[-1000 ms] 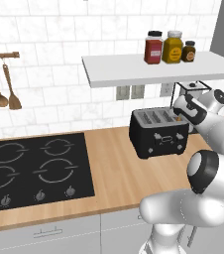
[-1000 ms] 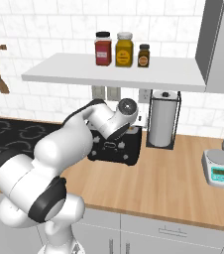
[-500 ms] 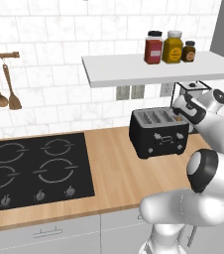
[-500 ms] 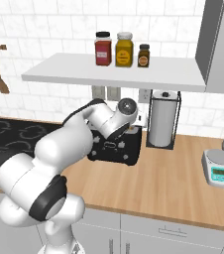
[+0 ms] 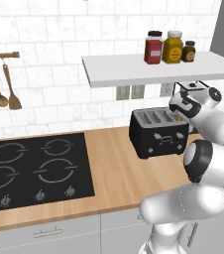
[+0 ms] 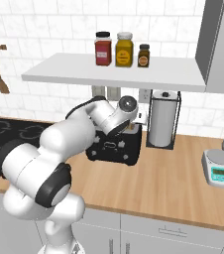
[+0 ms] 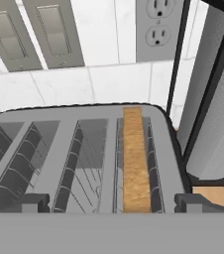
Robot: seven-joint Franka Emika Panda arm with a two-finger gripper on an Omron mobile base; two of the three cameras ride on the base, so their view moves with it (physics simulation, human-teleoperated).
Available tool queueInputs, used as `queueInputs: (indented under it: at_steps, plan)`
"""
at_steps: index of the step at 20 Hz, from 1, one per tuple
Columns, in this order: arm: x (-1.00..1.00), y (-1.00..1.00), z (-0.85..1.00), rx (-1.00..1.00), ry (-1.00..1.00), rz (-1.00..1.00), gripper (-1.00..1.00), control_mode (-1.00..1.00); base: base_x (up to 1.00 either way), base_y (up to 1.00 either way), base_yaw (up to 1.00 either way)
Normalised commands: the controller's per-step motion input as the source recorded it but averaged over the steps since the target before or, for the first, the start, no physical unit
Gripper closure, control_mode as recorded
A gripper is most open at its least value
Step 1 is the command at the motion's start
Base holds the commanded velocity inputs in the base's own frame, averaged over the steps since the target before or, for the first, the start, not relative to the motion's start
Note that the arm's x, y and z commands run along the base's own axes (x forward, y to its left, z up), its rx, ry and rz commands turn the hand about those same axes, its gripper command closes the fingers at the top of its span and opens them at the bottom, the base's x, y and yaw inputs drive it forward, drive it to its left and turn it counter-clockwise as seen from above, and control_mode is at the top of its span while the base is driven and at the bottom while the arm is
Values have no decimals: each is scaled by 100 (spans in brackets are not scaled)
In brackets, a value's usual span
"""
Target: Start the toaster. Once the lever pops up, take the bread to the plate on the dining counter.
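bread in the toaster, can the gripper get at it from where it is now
Probably yes: the open gripper hangs over the toaster, the bread stands edge-up in its slot, and nothing covers it.

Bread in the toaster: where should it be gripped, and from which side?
Grip the bread by its exposed top edge, coming straight down from above. It stands on edge in the toaster's rightmost slot, faces walled in, so the open gripper should pinch across its thin width.
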Motion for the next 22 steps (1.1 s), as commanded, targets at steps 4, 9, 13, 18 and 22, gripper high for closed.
queueInputs:
  at_steps: [4, 9, 13, 18, 22]
  plan:
    - [0, -18, -14, 0, 0, 0, -100, -100, 0, 0, 0]
    - [0, -10, -16, -1, 2, 0, -100, -100, 0, 0, 0]
    - [1, 0, -6, -5, 1, 0, -100, -100, 0, 0, 0]
    - [14, 0, -6, -4, 1, 0, -100, -100, 0, 0, 0]
    - [8, 0, -10, -3, 0, 0, -100, -100, 0, 0, 0]
